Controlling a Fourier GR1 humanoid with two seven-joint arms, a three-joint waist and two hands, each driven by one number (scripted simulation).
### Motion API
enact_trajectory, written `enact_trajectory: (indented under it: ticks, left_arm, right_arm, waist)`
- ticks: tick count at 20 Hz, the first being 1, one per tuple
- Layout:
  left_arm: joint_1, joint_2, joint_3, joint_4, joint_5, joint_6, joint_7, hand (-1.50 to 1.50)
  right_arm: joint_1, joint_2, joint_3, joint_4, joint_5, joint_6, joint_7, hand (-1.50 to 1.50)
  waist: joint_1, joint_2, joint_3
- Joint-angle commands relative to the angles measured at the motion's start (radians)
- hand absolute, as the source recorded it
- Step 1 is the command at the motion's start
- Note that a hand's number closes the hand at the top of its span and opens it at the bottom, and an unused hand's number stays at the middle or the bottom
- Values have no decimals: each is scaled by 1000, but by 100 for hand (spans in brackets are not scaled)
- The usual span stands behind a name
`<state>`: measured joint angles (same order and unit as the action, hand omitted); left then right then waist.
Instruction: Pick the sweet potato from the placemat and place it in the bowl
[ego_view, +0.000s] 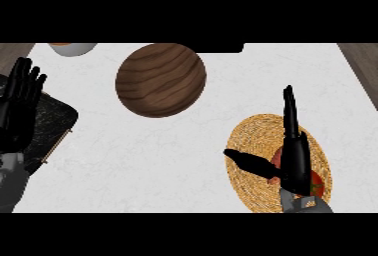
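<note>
Right hand (297, 160) wide open over potato (318, 183) on mat (251, 132), counter (170, 155) near-right corner. Bowl (160, 80) far edge. Left hand (18, 107) open, left edge.

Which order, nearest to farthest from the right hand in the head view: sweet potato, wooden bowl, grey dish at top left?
1. sweet potato: on the placemat, partly hidden under the right hand.
2. wooden bowl: up and left, mid counter.
3. grey dish: far top-left edge.

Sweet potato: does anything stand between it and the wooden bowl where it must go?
Nothing visible does. Only white counter lies between the sweet potato on the placemat and the bowl. The right robot hand hangs open directly over it.
</note>
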<state>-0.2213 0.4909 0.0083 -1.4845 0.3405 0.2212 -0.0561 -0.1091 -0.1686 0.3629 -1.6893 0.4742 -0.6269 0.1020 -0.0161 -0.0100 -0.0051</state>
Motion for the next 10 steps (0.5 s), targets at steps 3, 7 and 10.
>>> enact_trajectory:
  ticks: [3, 7, 10]
  left_arm:
    - [43, 7, 29, -6, 19, -29, -21, 0]
    - [24, 22, 41, -11, 13, -20, -4, 0]
    - [20, 16, 41, 4, 9, -21, -13, 0]
  right_arm:
    - [80, -90, 56, -187, 327, 102, 378, -150]
    - [97, -162, 17, -368, 371, 335, 627, -150]
    - [115, -227, 44, -408, 337, 545, 755, -150]
  waist:
    - [-15, -6, -2]
    - [-25, -8, -2]
    - [-20, -2, -3]
